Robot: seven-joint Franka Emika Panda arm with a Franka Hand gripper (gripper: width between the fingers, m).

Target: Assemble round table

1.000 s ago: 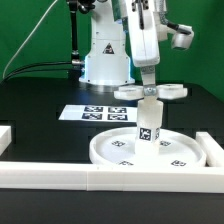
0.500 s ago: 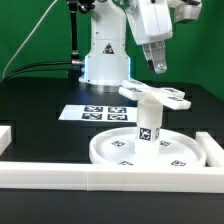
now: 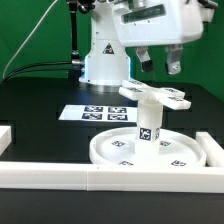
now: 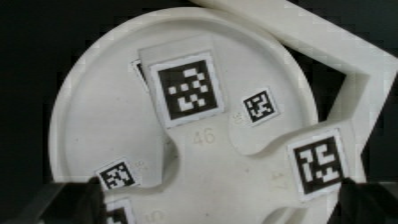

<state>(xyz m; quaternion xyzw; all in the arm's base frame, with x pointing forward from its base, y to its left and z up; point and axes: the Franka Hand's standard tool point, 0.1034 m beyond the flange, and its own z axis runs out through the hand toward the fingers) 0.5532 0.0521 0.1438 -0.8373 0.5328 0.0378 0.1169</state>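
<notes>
The rimmed round disc (image 3: 118,150) lies on the table. The short cylinder post (image 3: 148,128) stands upright at its middle. The four-armed cross piece (image 3: 156,96) rests on top of the post. My gripper (image 3: 160,64) hangs above the cross piece, clear of it, open and empty. In the wrist view the disc (image 4: 103,85) fills most of the picture, and the tagged cross piece (image 4: 222,165) lies in front of it. My dark fingertips (image 4: 365,195) show at both sides, and my gripper (image 4: 217,202) holds nothing.
The marker board (image 3: 95,113) lies behind the disc. Long white rails run along the front (image 3: 100,178), the exterior view's left (image 3: 5,135) and the right (image 3: 214,150). The robot base (image 3: 105,60) stands at the back.
My gripper has let go of the cross piece, risen and turned about its axis. The cross piece stays on the post.
</notes>
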